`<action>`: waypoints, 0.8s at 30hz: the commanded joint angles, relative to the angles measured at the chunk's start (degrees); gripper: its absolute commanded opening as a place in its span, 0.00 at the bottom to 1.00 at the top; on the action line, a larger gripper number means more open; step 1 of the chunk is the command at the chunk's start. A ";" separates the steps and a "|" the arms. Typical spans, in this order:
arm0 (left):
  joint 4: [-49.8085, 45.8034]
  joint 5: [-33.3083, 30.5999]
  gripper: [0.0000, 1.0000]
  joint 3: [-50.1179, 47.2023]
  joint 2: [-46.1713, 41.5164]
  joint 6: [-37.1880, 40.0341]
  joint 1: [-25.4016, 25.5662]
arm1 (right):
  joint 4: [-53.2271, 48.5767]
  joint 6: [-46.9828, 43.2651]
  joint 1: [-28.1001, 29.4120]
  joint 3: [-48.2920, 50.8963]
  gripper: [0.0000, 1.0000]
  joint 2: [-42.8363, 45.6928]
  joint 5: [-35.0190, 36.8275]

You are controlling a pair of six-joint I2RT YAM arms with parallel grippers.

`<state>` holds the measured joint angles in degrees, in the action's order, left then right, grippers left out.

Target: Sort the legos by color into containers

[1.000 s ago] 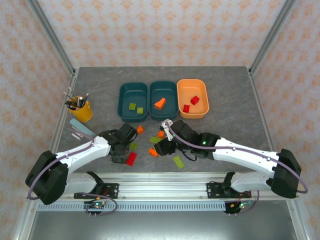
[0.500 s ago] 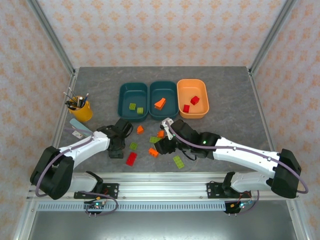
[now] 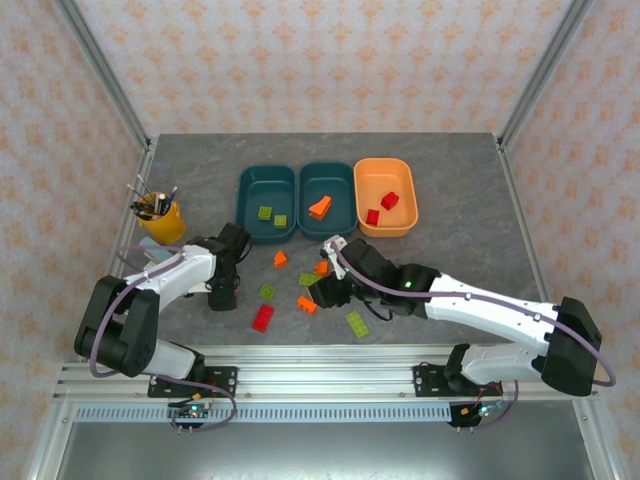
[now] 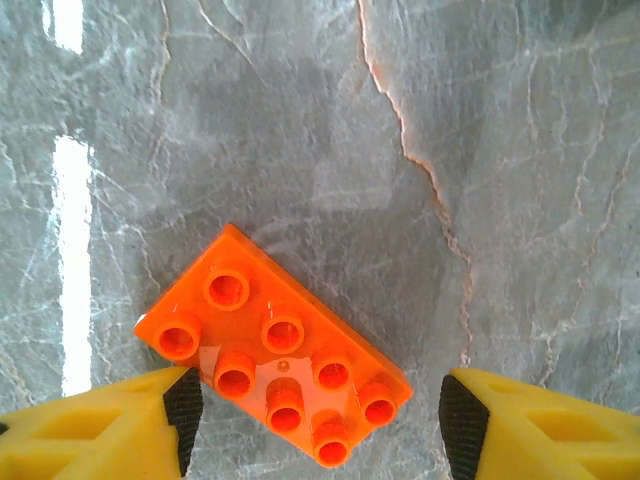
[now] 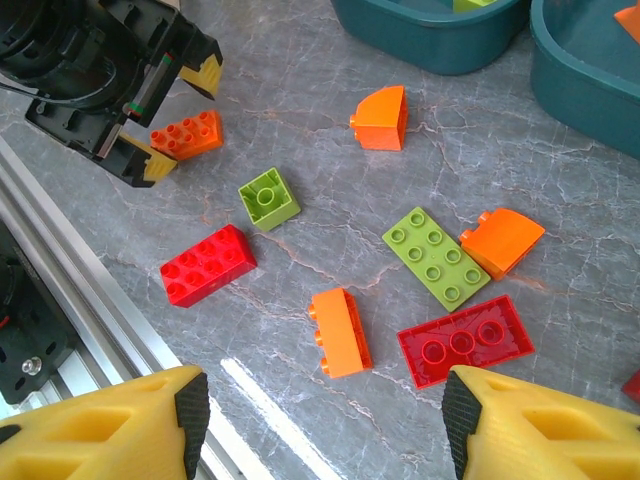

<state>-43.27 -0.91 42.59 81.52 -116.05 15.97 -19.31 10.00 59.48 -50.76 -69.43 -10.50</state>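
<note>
We saw a grey stone-look table top with thin pale cracks and bright shiny spots. Walls with peach flower paper and silver metal posts stood around it. A yellow pen cup sat at the left side. At the back, three trays sat in a row. The left dark teal plastic tray held two little green bricks. The middle dark teal plastic tray held an orange brick. The orange plastic tray held two red bricks. The left gripper was partly open, with a flat orange eight-stud brick lying on the table between its fingers. The right gripper hung open above loose bricks, among them a red oblong brick and a green square brick.
</note>
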 commanded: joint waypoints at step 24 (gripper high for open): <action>-4.35 0.87 0.52 4.23 9.83 -11.24 -4.45 | -2.82 0.72 0.28 -1.88 0.65 1.07 1.69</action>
<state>-46.89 0.56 45.74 88.64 -116.07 12.19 -20.82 10.44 59.48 -51.03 -69.87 -10.44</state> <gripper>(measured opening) 0.534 0.647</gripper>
